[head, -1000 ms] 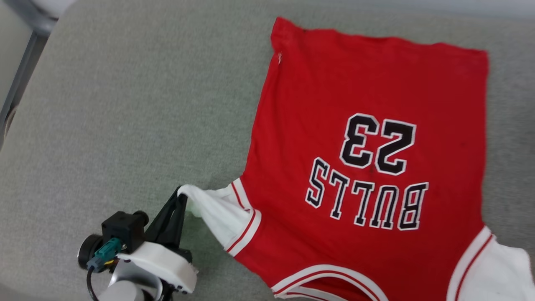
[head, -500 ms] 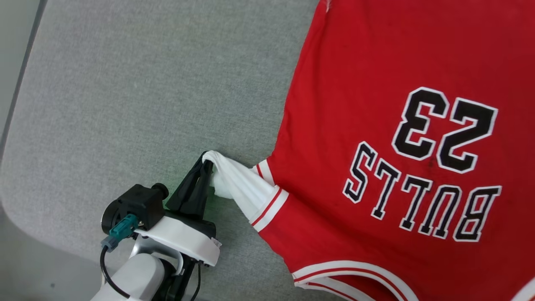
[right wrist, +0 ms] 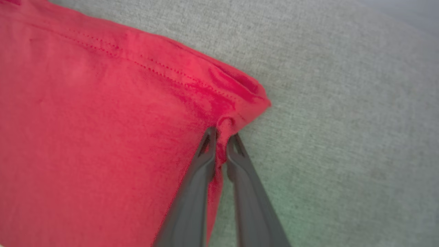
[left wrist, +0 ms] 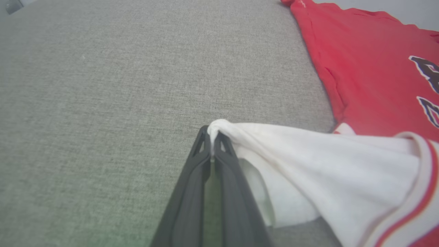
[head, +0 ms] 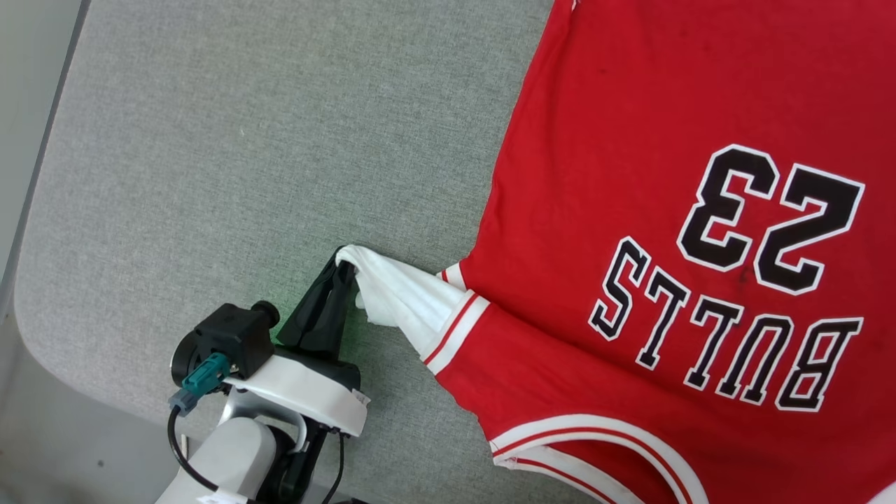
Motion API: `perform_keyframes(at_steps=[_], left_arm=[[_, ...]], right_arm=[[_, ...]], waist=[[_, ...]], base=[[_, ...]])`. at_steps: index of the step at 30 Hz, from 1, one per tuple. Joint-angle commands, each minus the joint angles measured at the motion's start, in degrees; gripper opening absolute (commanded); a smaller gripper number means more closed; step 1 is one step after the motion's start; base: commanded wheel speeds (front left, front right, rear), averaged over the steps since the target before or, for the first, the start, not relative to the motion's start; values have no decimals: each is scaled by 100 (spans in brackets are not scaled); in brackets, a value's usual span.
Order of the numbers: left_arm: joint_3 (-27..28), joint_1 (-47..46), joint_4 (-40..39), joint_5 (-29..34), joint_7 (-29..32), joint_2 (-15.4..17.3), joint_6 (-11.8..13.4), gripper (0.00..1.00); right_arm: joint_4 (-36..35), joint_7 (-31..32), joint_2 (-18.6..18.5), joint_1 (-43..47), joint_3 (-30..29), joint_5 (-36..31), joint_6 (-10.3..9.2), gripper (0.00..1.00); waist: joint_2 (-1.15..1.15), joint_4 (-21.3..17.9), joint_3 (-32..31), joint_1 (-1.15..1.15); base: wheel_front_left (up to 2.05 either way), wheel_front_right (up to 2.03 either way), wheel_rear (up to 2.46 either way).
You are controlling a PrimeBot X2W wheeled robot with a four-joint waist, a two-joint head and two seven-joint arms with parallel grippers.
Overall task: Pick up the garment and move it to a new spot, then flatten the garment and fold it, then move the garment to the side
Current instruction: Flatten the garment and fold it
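Note:
The garment (head: 630, 175), a red T-shirt printed "BULLS 23" upside down, lies spread over the right of the grey surface. Its white sleeve (head: 399, 297) with red-and-white trim is bunched and pulled left. My left gripper (head: 344, 262) is shut on the tip of that sleeve, the pinch seen close in the left wrist view (left wrist: 212, 132). In the right wrist view my right gripper (right wrist: 222, 134) is closing on a red hemmed corner of the garment (right wrist: 103, 120), with cloth squeezed between the fingers.
The grey fabric-covered surface (head: 245, 140) stretches wide to the left of the shirt. Its rounded left edge (head: 28, 231) drops to a pale floor. My left arm's white wrist and black camera block (head: 231, 343) sit at the lower left.
The head camera has shifted, so the shirt sits further right and higher than a second ago. The left gripper keeps hold of the sleeve, which looks slightly more stretched.

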Motion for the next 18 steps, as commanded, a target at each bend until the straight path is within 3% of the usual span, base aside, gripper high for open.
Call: perform_keyframes(at_steps=[1, 8, 18], left_arm=[[57, 78, 37, 41, -14, -12, -18, 0], [203, 300, 171, 106, -14, -48, -47, 0], [344, 882, 242, 70, -6, 88, 106, 0]], right_arm=[[152, -89, 41, 253, 63, 8, -4, 0], [-104, -855, -100, 125, 315, 377, -4, 0], [-902, -1660, -736, 1392, 612, 1309, -4, 0]], waist=[[0, -44, -86, 0], [0, -232, -568, 0], [0, -710, -1605, 0]], base=[[0, 0, 0], [0, 0, 0], [0, 0, 0]])
